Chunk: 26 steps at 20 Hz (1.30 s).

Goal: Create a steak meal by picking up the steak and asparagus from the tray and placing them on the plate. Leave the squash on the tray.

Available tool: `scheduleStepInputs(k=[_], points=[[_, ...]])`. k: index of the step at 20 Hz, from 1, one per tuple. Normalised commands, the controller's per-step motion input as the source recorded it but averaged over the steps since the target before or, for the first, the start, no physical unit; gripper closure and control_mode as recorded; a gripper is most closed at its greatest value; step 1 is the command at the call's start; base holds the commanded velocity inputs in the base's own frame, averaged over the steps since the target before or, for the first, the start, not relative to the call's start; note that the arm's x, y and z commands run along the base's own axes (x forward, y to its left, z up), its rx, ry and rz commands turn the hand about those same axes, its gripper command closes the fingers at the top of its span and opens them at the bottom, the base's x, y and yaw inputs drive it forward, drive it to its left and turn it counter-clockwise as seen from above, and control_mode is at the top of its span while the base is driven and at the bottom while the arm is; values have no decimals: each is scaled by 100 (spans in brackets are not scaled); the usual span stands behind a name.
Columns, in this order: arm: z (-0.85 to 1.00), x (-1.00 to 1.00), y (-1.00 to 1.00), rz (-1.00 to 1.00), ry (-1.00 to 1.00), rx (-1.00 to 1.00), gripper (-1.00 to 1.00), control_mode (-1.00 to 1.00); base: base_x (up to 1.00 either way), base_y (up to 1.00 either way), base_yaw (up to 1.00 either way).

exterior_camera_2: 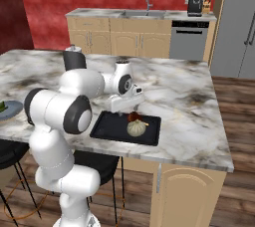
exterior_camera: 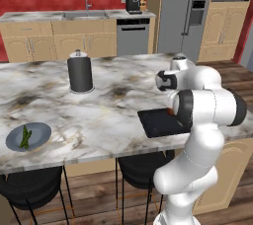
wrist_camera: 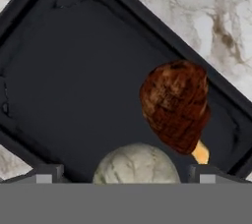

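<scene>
With jaws wide above the tray (wrist_camera: 59, 70), we risk pinching the squash (wrist_camera: 135, 164) — it touches the steak (wrist_camera: 174, 102).

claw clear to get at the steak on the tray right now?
Probably yes. The open claw hovers over the tray; nothing covers the steak. The squash lies right beside it, more directly under the claw, so it needs a sideways shift.

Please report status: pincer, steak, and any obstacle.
Pincer open above tray. Steak on tray, not gripped. Squash beside steak, between fingertips. Asparagus on plate.
</scene>
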Motion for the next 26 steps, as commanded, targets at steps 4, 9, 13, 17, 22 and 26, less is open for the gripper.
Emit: scheduleStepInputs(k=[4,9,13,17,22,26], points=[[-25,23,6,-6,-4,0,-100,-100,0,0,0],[-21,32,0,0,-2,0,-100,-100,0,0,0],[-19,29,-2,0,-1,0,-100,-100,0,0,0],[-22,21,-13,0,-1,0,-100,-100,0,0,0],[-19,16,-20,0,-1,0,-100,-100,0,0,0],[-16,4,-14,0,0,0,-100,-100,0,0,0]])
